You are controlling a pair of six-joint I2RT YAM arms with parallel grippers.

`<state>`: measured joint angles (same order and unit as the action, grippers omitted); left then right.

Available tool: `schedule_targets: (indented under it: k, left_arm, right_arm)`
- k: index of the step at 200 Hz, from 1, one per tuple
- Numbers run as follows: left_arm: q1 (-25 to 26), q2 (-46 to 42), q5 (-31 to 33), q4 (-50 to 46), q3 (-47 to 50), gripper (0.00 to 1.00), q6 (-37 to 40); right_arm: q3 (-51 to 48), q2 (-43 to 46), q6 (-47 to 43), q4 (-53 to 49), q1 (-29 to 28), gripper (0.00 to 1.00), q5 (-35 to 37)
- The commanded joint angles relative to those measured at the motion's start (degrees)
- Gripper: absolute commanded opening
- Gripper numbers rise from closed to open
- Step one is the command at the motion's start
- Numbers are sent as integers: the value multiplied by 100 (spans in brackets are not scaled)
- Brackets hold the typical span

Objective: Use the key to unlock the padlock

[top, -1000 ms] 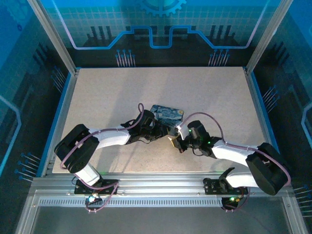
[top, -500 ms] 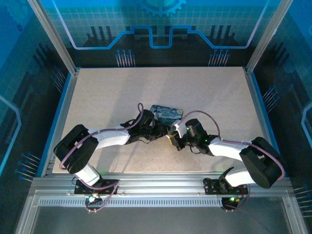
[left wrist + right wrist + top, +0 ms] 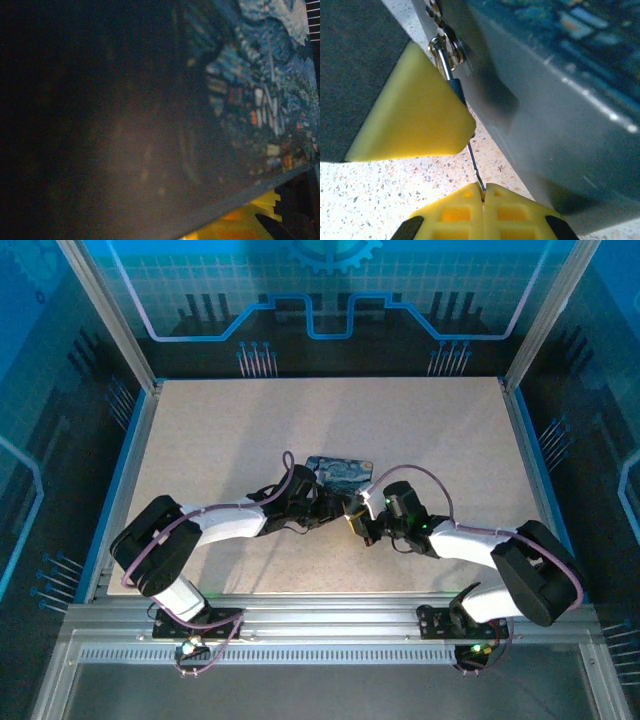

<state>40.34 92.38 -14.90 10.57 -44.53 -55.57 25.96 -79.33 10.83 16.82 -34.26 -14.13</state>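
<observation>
A pale speckled table is seen from above, with the left arm and the right arm both bent inward over its middle. A rectangular tin box, painted in swirling blue and yellow, lies flat between the two wrists. The left gripper is held against the box's near edge; its jaws are clenched on something, but on what cannot be told, as the left wrist view is taken up by the dark wall of the box at close range. The right gripper is placed just beside that same edge, and its yellow fingertips are pressed together on the key, a thin grey strip rising from between them. A yellow wedge-shaped pad on a black backing is seen just left of the key. The padlock hangs at the box's grey side wall, its silvery shackle loop visible above the wedge, its body largely hidden behind it. The key's upper end is lost behind the wedge's corner, just below the padlock
</observation>
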Motion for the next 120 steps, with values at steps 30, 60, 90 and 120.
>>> schedule_targets:
  k: [30,60,90,120]
  left_arm:
    - [-34,-208,-136,41,24,22,-50]
    - [-31,-211,-145,46,33,23,-61]
    - [-32,-220,-145,44,43,23,-73]
    - [-34,-220,-133,33,36,23,-75]
  right_arm:
    - [229,-130,-51,125,132,3,-82]
    - [261,-208,-41,178,148,3,-152]
    - [272,-249,-41,248,148,3,-247]
    - [224,-228,-45,299,148,3,-292]
